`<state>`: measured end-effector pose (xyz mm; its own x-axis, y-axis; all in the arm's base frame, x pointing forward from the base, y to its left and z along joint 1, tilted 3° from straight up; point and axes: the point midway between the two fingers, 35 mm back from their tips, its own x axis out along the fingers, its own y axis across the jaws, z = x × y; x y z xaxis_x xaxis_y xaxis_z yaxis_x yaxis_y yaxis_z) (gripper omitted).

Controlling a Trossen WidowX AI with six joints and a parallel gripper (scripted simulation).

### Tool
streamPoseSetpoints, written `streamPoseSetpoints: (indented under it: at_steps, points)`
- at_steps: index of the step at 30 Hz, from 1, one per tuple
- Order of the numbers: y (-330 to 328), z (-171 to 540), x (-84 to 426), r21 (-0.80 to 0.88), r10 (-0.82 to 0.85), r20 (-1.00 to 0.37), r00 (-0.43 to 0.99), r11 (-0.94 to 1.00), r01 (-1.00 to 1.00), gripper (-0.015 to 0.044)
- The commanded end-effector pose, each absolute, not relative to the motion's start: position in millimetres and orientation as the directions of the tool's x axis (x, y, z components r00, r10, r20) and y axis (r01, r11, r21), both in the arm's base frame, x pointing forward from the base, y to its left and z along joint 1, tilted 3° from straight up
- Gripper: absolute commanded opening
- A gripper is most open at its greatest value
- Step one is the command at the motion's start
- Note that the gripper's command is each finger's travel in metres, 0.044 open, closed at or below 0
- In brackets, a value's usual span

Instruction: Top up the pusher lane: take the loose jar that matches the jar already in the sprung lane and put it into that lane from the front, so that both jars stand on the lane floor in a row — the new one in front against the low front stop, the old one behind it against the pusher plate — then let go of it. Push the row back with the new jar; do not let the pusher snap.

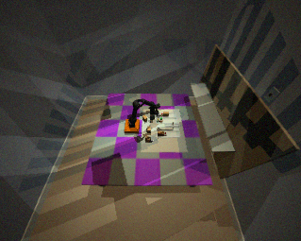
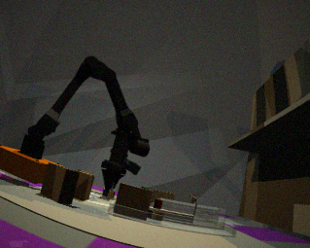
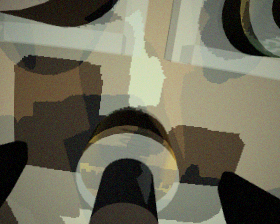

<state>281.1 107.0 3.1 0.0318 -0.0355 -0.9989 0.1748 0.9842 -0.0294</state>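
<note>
My gripper [image 3: 125,167] [image 2: 108,192] is open and points down over a loose jar [image 3: 127,196]. The jar has a clear round rim, a gold-brown band and a dark knob. It shows between the two black fingers in the wrist view, with nothing gripped. How far down the fingers reach beside it is hard to tell. Clear-walled lanes [image 3: 62,41] [image 2: 218,223] lie beyond it. A dark round thing [image 3: 65,17] shows at the top left of the wrist view, and a jar with a black and gold rim [image 3: 240,25] at the top right. The pusher plate cannot be made out.
A brown block [image 3: 47,120] stands beyond the jar to the left, and a smaller brown block [image 3: 212,152] to the right in the wrist view. In the exterior view, brown boxes [image 2: 59,184] [image 2: 132,201] stand before the arm. A shelf unit [image 2: 276,193] is at far right.
</note>
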Motion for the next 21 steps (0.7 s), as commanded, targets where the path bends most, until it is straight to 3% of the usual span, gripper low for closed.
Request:
streamPoseSetpoints:
  at_steps: [1,11,16,21]
  points:
    - [106,-3,281,-0.035,-0.041,-0.999,0.028,0.985,0.172,0.0440]
    - [106,-3,281,-0.035,-0.041,-0.999,0.028,0.985,0.172,0.0177]
    - [106,-3,281,-0.035,-0.041,-0.999,0.028,0.985,0.172,0.0144]
    - [109,12,283,-0.035,-0.041,-0.999,0.029,0.985,0.172,0.0013]
